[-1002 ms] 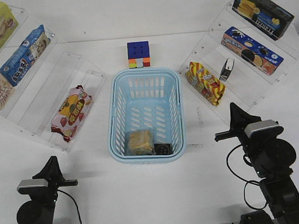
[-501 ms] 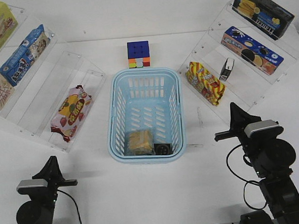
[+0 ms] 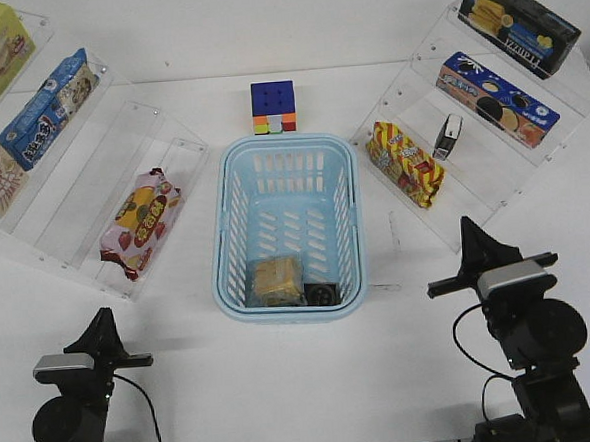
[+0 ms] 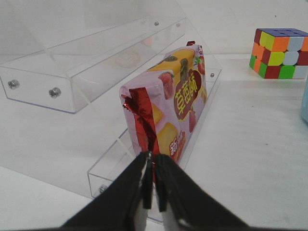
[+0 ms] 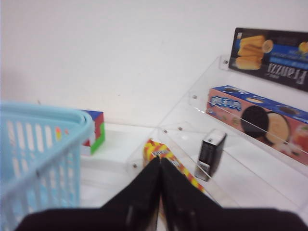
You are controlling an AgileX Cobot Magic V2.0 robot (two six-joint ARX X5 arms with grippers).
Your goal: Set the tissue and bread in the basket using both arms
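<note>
The left claw point(image 4: 150, 185) is shut, with its two fingers pressed together and nothing between them. It sits low over the white worktop point(image 3: 315, 380), at the near left corner. Right in front of it is a pink snack bag point(image 4: 171, 108) lying in a clear shelf point(image 4: 110, 168). Farther off, ahead and to the right of this claw, is a cube point(image 4: 280, 53) with many colours.

The right claw point(image 5: 160, 166) is shut too, and it holds nothing. It is lifted above the worktop at the near right corner. Just ahead of it lies a red-and-yellow bag point(image 5: 166, 156). A little past that bag, a small black-and-white tissue point(image 5: 211, 154) stands up on a clear shelf. Higher shelves behind it hold a blue box point(image 5: 260, 118) and a black box point(image 5: 272, 55).

The basket point(image 3: 287, 226) sits in the middle of the worktop, between the two claws and a bit ahead of them. It is to the right of the left claw and to the left of the right claw. The bread point(image 3: 277, 280) lies inside the basket, at the end nearest the claws. A second tissue point(image 3: 323, 294) lies right beside the bread, on the side toward the right claw. Neither claw touches the basket.
</note>
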